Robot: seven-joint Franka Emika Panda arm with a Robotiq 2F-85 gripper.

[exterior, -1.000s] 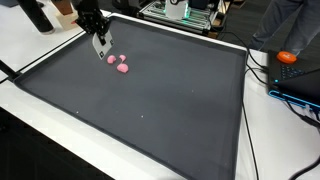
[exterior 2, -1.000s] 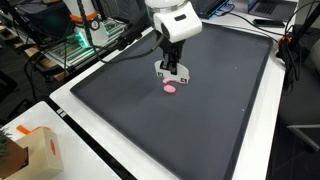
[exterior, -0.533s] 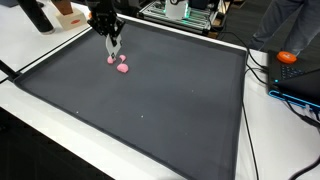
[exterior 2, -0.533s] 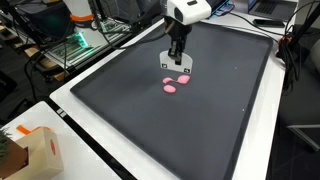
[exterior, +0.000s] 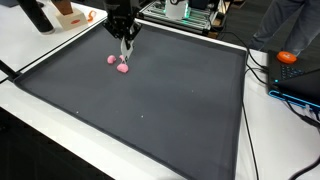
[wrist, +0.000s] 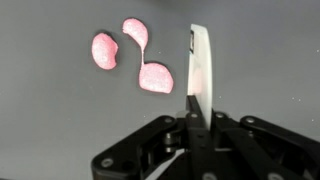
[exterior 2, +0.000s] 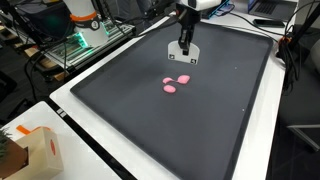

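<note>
Pink lumps [wrist: 155, 77], three by the wrist view, lie loose on the black mat [exterior: 170, 110] near its middle. The gripper [exterior: 126, 46] hangs over the same mat a little to one side of them and touches none of them, so the step in hand reads as a hover. The jaws look pressed together with a thin white blade between them; a grasp from here would, I judge, call for parting them, centring over one lump and lowering to the mat

3 pcs [wrist: 155, 77] on mat [exterior: 180, 110], close tog.; tool [wrist: 198, 40] just beside them; mat on table [exterior: 30, 115].
</note>
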